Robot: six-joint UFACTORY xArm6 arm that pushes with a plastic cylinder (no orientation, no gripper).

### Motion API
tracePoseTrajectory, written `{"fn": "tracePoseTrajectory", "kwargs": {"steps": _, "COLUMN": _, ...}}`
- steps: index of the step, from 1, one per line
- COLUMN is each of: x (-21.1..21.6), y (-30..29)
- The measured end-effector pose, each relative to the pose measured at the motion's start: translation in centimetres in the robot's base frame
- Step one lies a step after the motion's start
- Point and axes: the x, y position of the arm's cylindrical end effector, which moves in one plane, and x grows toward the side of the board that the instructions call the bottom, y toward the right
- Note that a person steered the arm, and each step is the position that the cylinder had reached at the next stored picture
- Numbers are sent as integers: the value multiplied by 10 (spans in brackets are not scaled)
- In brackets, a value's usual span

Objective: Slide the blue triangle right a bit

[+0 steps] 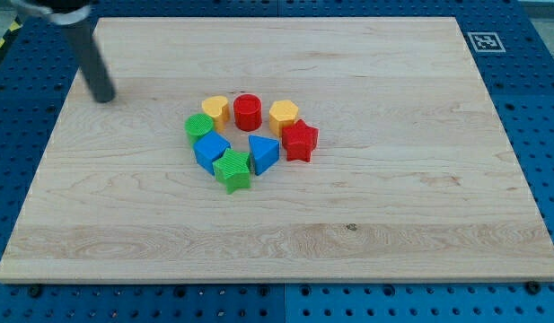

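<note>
The blue triangle [263, 153] lies near the middle of the wooden board [393, 206], at the lower right of a ring of blocks. A red star [300, 140] touches it on its right. A green star [233, 170] sits at its lower left and a blue cube [211, 150] further left. My tip [103, 96] rests on the board far to the upper left, well apart from all the blocks.
The ring also holds a green cylinder [199, 126], a yellow heart [215, 109], a red cylinder [248, 111] and a yellow hexagon [283, 116]. A tag marker [484, 41] sits off the board's top right corner.
</note>
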Motion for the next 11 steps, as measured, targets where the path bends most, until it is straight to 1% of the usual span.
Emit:
{"fn": "tracePoseTrajectory", "kwargs": {"steps": 1, "x": 44, "y": -7}}
{"fn": "tracePoseTrajectory", "kwargs": {"steps": 2, "x": 56, "y": 67}}
{"fn": "tracePoseTrajectory", "kwargs": {"steps": 3, "x": 56, "y": 134}}
{"fn": "tracePoseTrajectory", "kwargs": {"steps": 4, "x": 64, "y": 184}}
{"fn": "tracePoseTrajectory", "kwargs": {"steps": 5, "x": 85, "y": 235}}
{"fn": "tracePoseTrajectory", "kwargs": {"steps": 6, "x": 94, "y": 251}}
{"fn": "tracePoseTrajectory", "kwargs": {"steps": 7, "x": 94, "y": 239}}
{"fn": "tracePoseTrajectory", "kwargs": {"steps": 8, "x": 105, "y": 250}}
{"fn": "tracePoseTrajectory", "kwargs": {"steps": 9, "x": 131, "y": 282}}
{"fn": "tracePoseTrajectory", "kwargs": {"steps": 10, "x": 134, "y": 285}}
{"fn": "tracePoseTrajectory", "kwargs": {"steps": 11, "x": 123, "y": 272}}
